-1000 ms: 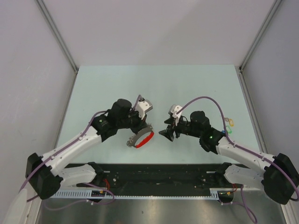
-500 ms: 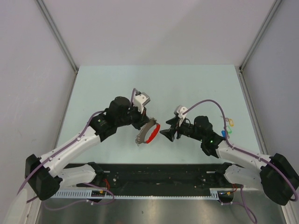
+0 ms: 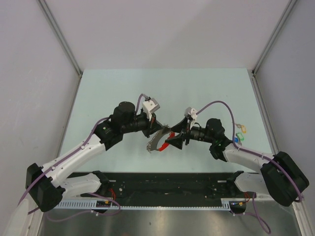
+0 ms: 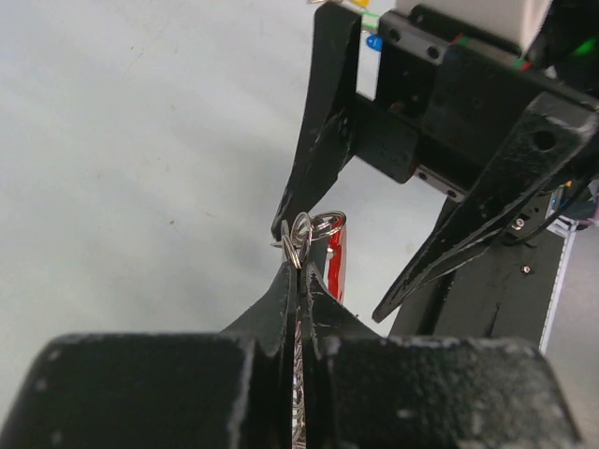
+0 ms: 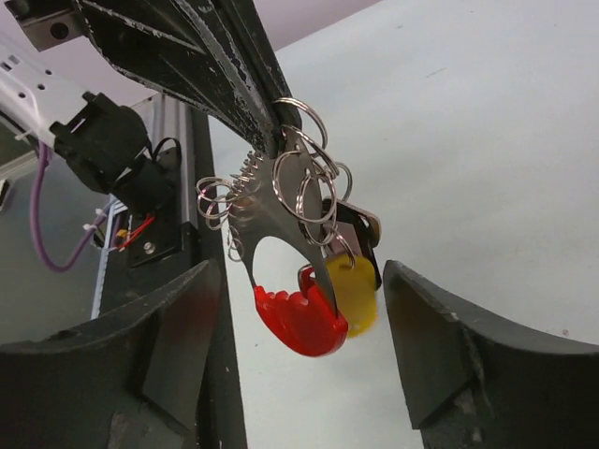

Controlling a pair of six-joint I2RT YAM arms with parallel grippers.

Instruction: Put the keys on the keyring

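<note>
Keyring (image 5: pixel 281 206), one yellow key (image 5: pixel 354 292) hanging, clamped in left claw (image 4: pixel 298 269); right claw (image 5: pixel 299 276) spread apart.

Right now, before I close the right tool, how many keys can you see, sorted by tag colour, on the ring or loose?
Yellow: 2 (hanging yellow key on the keyring; loose yellow key on the table)
Green: 1 (green key, loose)
Blue: 1 (blue key, loose)
Total: 4. A dark piece behind the hanging one may be another; cannot tell.

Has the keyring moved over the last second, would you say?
Yes. The keyring has shifted right and away from the black rail at the near edge, ending between the fingers of the open right claw.
</note>
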